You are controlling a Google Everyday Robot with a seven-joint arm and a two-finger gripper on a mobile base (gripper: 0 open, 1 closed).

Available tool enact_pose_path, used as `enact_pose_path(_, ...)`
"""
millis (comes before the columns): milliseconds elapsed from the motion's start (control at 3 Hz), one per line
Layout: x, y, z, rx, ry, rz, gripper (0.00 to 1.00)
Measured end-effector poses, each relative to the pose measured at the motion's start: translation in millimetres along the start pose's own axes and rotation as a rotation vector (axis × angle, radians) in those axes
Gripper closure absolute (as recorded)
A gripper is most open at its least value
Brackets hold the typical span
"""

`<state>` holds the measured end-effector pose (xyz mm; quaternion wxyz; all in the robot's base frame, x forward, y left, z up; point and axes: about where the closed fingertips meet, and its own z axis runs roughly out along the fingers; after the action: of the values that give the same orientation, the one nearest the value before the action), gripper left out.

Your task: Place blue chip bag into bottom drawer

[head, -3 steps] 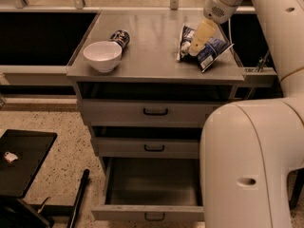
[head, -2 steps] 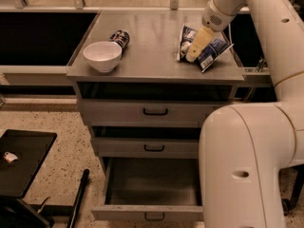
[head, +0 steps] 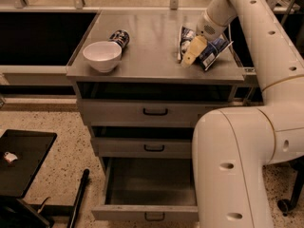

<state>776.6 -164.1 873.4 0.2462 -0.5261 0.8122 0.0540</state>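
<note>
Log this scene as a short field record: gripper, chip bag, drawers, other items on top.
gripper: down at the blue chip bag, right side of the cabinet top
blue chip bag: on the cabinet top, not yet in a drawer
bottom drawer: pulled open
upper two drawers: shut
white bowl: upright, front left of the top
dark can: on its side, just behind the bowl

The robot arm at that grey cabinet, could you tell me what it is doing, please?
The gripper is down on the blue chip bag, which lies at one end of the cabinet top. The bottom drawer is pulled open, but the bag is not yet in it. A white bowl and a dark can sit at the other end.
</note>
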Motion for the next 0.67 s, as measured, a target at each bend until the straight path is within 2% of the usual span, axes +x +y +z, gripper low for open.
enact_pose_path(333,0.0,0.0,0.0,0.0,0.0,0.0,0.19)
enact_pose_path(667,0.0,0.0,0.0,0.0,0.0,0.0,0.42)
